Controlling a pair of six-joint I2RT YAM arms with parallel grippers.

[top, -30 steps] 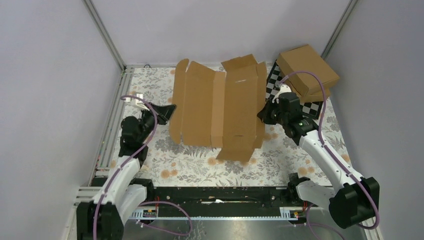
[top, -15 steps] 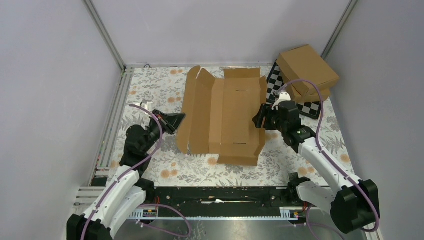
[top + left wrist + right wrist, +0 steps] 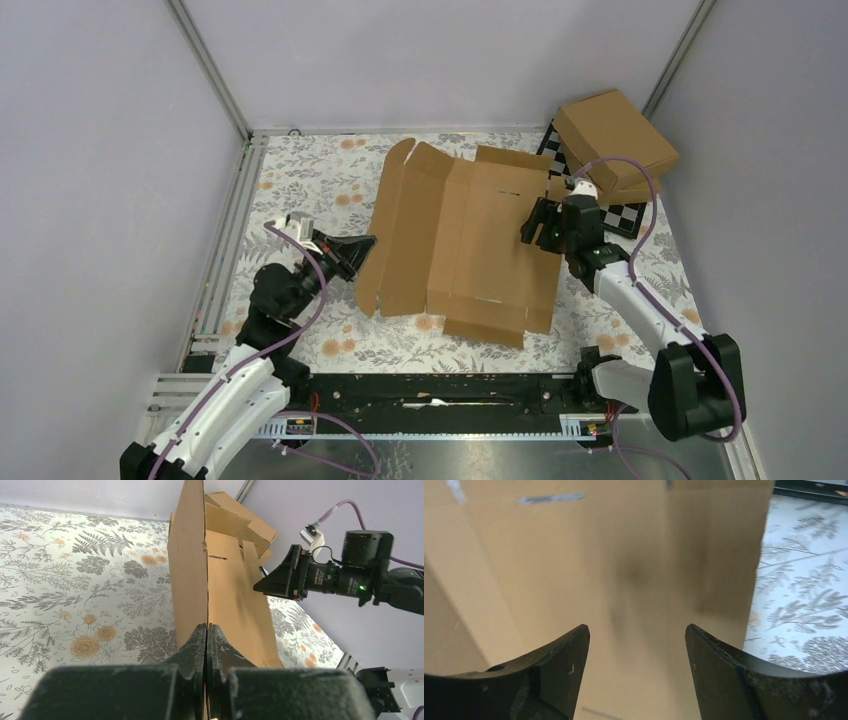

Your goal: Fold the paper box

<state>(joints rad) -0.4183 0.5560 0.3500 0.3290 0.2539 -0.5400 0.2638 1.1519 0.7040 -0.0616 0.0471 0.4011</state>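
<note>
The paper box point(image 3: 480, 240) is a brown cardboard blank lying mostly flat in the middle of the floral mat, its left flaps raised. My left gripper point(image 3: 366, 242) is shut on the edge of the left flap; in the left wrist view the fingers point(image 3: 206, 632) pinch the upright cardboard sheet point(image 3: 190, 565). My right gripper point(image 3: 536, 226) hovers over the blank's right side, open and holding nothing. In the right wrist view its gripper point(image 3: 636, 630) frames bare cardboard point(image 3: 574, 555) below.
Two ready-made cardboard boxes point(image 3: 616, 140) are stacked at the back right on a checkerboard point(image 3: 626, 215). Metal frame posts and grey walls enclose the mat point(image 3: 300, 180). The arm bases and a rail point(image 3: 430, 390) run along the near edge.
My right gripper opened, let go of the blank's right edge and moved down over it. The blank shifted right and settled flatter. My left gripper, still pinching the left flap, followed to the right.
</note>
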